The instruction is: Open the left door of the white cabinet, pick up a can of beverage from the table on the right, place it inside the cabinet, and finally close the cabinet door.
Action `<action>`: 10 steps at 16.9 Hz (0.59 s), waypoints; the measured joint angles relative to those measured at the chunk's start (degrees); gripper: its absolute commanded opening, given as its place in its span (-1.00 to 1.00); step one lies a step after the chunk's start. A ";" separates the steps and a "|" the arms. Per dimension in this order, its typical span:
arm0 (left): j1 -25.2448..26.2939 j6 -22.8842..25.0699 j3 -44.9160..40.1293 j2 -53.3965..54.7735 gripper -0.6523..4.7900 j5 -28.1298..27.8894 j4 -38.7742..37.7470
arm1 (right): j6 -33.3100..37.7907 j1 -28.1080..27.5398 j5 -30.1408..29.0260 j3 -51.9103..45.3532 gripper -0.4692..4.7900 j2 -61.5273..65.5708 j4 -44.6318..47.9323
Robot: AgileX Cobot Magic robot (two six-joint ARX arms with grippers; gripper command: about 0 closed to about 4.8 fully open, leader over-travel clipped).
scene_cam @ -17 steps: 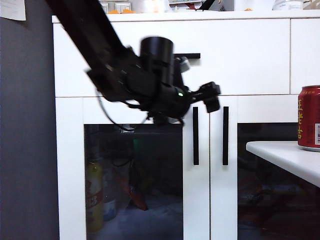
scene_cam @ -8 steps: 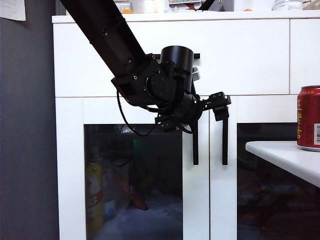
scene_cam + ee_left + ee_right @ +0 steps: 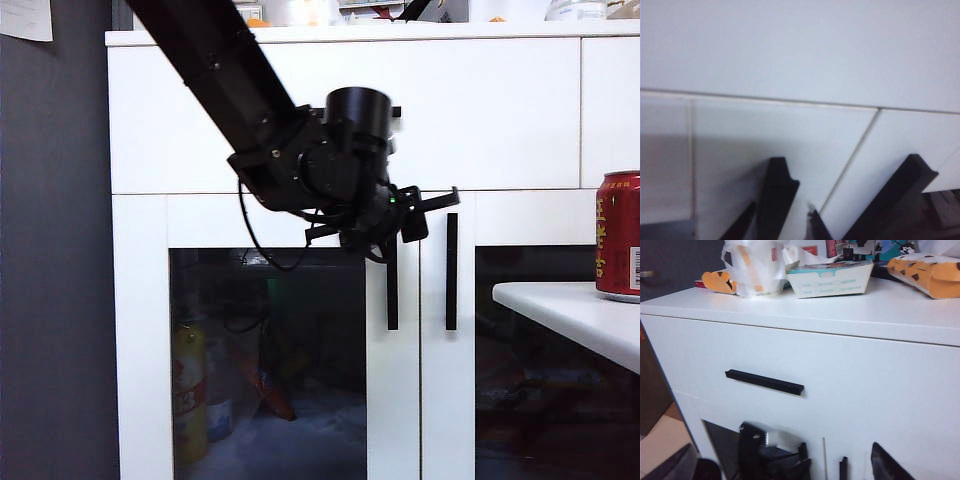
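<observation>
Far left, grey wall. Next, cabinet [image 3: 140,130], white, drawer front above with a horizontal black handle [image 3: 765,382]. Left door [image 3: 265,350] shut, dark glass, a yellow bottle [image 3: 188,390] dim behind it. Left arm [image 3: 215,55] slanting down from the upper left across the drawer front. Left gripper [image 3: 425,208] right at the top of the door handle [image 3: 392,285], the vertical black bar on the door's right edge. Fingers [image 3: 775,200] narrowed on either side of that bar's top end in the left wrist view; actual clamping on it — cannot tell, picture blurred. Second vertical bar [image 3: 451,270] just beside, on the right door. Further right, table [image 3: 560,310], white slab with rounded edge. Can [image 3: 619,235], red with yellow characters, upright on the table at the far right, well apart from the left gripper. Right gripper [image 3: 780,467] only at the edge of the right wrist view, facing the drawer front, fingers [image 3: 887,465] spread wide, nothing between them.
</observation>
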 measured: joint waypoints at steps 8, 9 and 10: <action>-0.90 2.36 0.09 -0.02 -0.78 0.42 -0.57 | 0.00 -2.51 -0.02 -0.02 0.97 -0.02 -1.18; -0.90 3.37 0.09 -0.02 -0.78 -0.15 -0.50 | 0.00 -2.60 0.04 -0.04 0.97 -0.02 -1.18; -1.14 5.11 0.11 0.02 -0.78 -2.40 -0.33 | 0.00 -2.64 0.07 -0.07 0.97 0.00 -1.20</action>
